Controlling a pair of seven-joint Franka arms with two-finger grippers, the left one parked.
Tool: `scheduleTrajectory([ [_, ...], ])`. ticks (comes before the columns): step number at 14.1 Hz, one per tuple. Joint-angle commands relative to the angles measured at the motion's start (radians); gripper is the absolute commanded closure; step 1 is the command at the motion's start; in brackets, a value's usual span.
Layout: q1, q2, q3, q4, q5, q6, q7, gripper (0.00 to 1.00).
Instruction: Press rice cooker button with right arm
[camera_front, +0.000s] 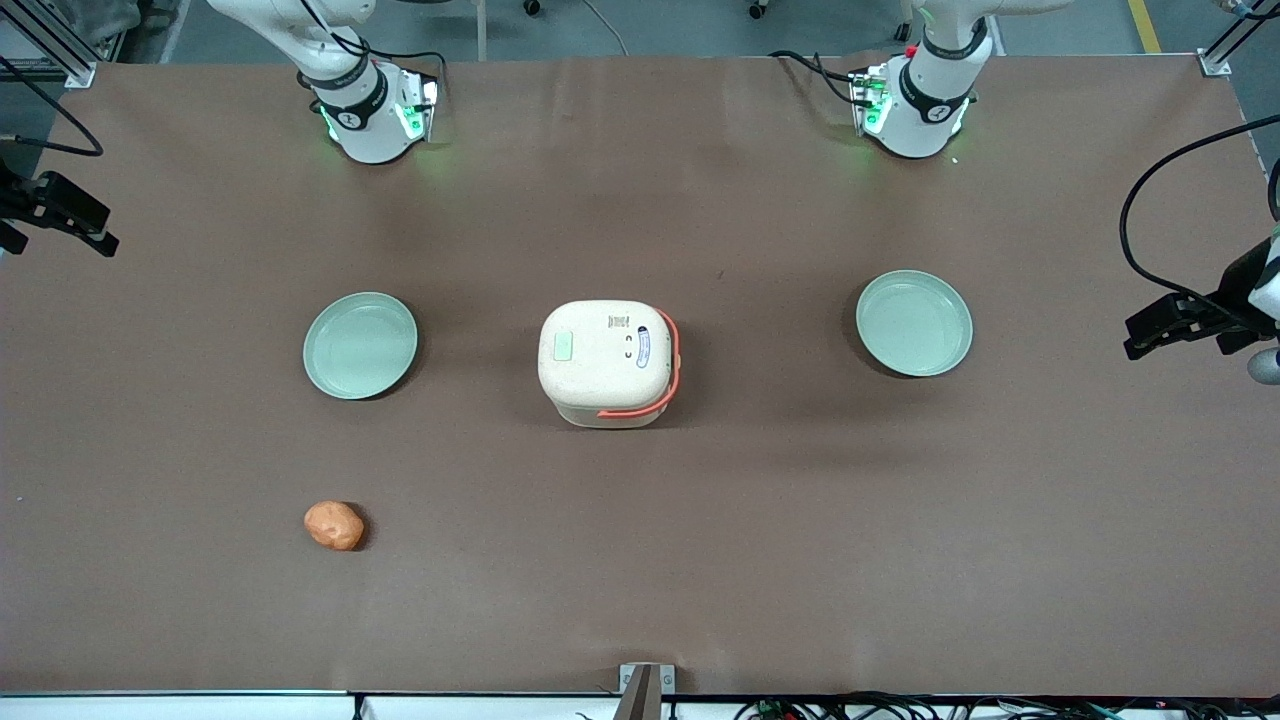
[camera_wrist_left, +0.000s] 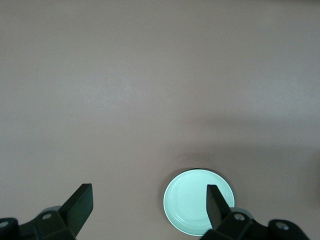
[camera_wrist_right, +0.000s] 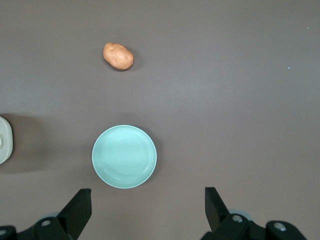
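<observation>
The tool (camera_wrist_right: 145, 207) of the right arm (camera_front: 345, 95) hangs high above the worktop (camera_front: 640, 560), its two fingers (camera_wrist_right: 77, 207) spread wide with nothing between them, looking straight down on a pale green plate (camera_wrist_right: 124, 156). The rice cooker (camera_front: 608, 363) stands off to one side of the tool, past that plate, toward the middle of the worktop; only a sliver of its cream body shows at the rim of the wrist view. The step in hand seems to be the approach. To do it well the arm likely needs to travel sideways over the plate while staying high, bring the fingers together so that one firm tip meets the button, then come down plumb on the pale green patch (camera_front: 563, 347) on the closed lid, which I take to be the button. That patch sits on the lid's edge nearest the tool, so the reach is short. The cooker is nearly square with no clear long axis; its coral handle band (camera_front: 668, 365) wraps the side turned away from the tool. A potato-like lump (camera_wrist_right: 118, 56) lies well clear of the path.
</observation>
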Motion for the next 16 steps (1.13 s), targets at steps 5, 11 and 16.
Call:
scheduleTrajectory([
  [5, 0.002, 0.006, 0.002, 0.001, 0.002, -0.006, -0.001, 0.02],
  [11, 0.151, 0.063, 0.004, -0.007, 0.025, -0.012, 0.109, 0.9],
  [16, 0.398, 0.213, 0.003, -0.004, 0.111, 0.109, 0.396, 0.91],
])
